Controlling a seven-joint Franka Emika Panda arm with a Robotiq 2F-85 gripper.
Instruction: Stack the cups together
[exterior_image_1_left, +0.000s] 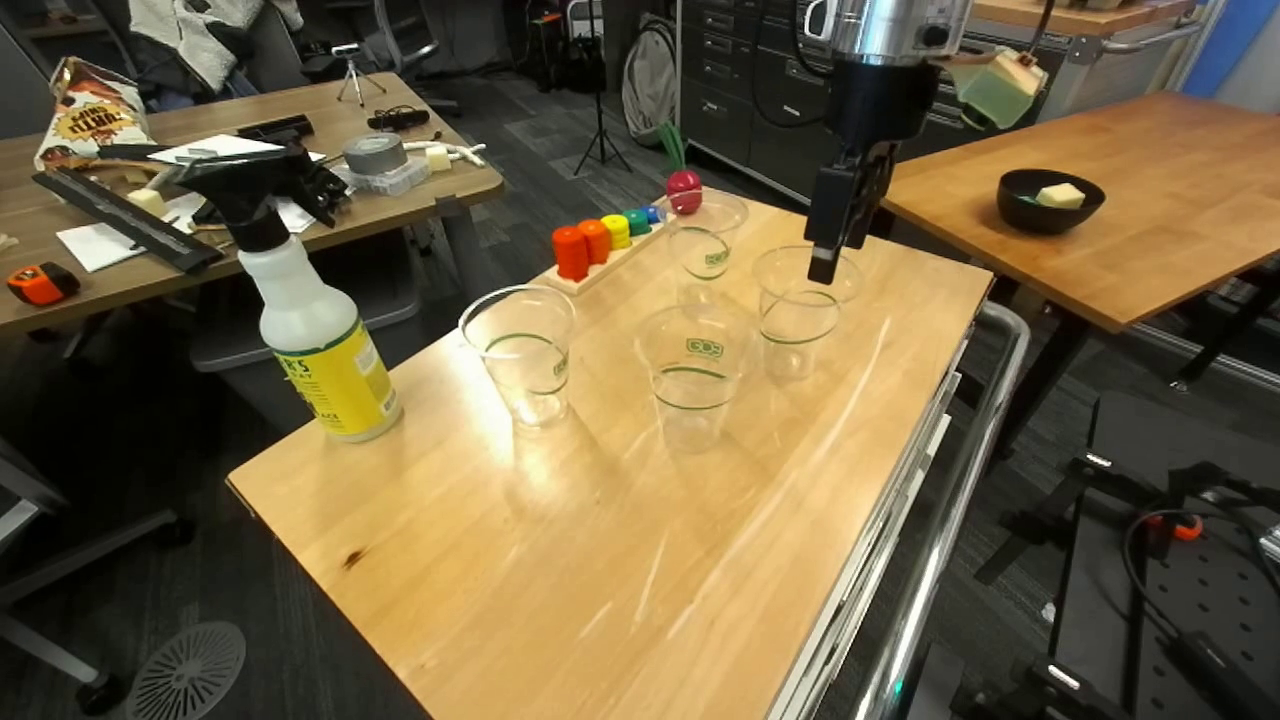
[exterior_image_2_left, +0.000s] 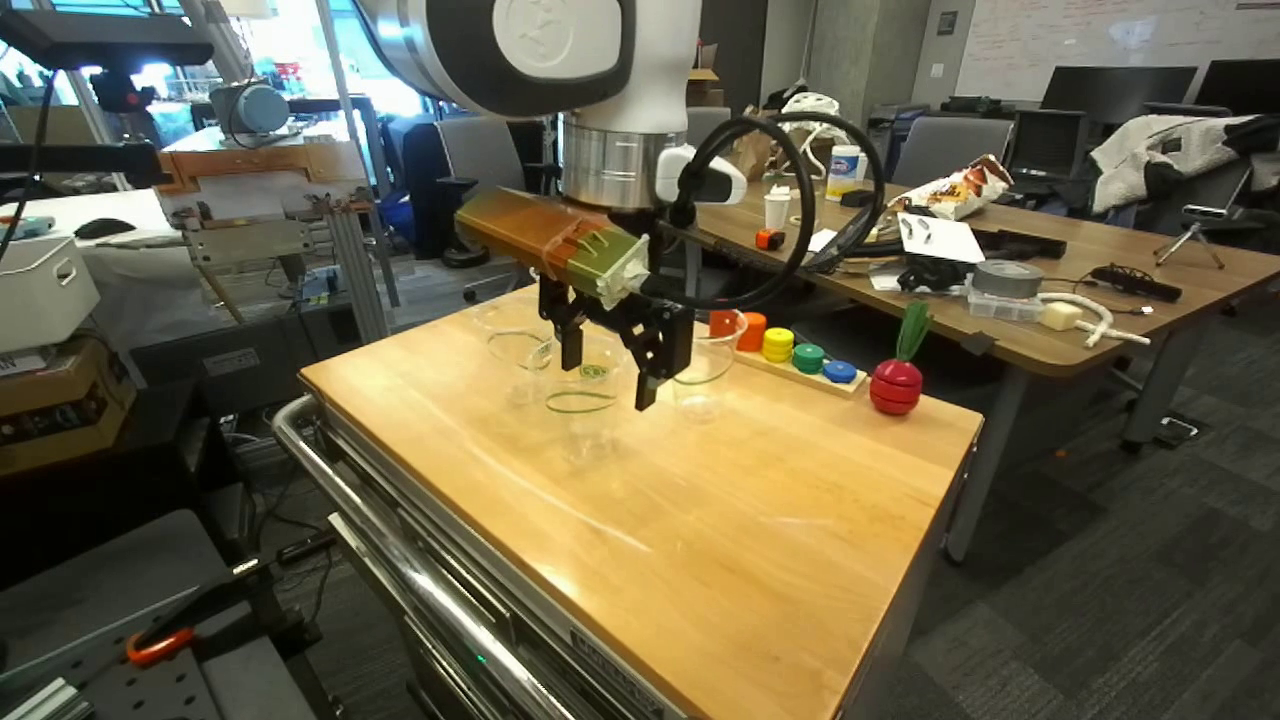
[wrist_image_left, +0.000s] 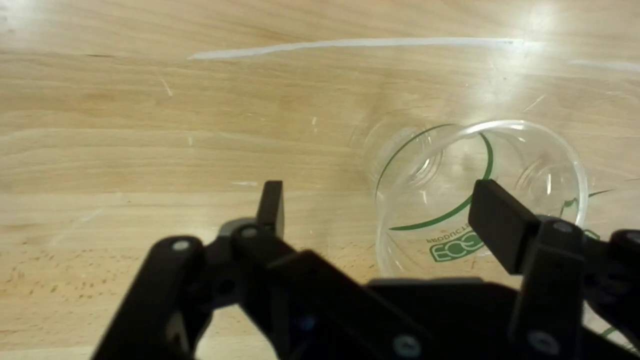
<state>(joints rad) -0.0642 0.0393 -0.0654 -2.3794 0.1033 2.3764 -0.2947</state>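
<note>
In an exterior view, four cups (exterior_image_1_left: 692, 385) stood upright and separate on the worktop (exterior_image_1_left: 560, 600); bottle label (exterior_image_1_left: 342, 382) partly read "R'S". In an exterior view, the pincer (exterior_image_2_left: 609, 382) hung near them, jaws apart. Wrist view: one jaw overlapped a cup (wrist_image_left: 447, 187) marked "ECO".

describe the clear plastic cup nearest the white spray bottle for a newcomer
In an exterior view, find the light wooden tabletop with the yellow-labelled white spray bottle. Right of that bottle stands the clear plastic cup, closer to it than the other three cups.
</note>
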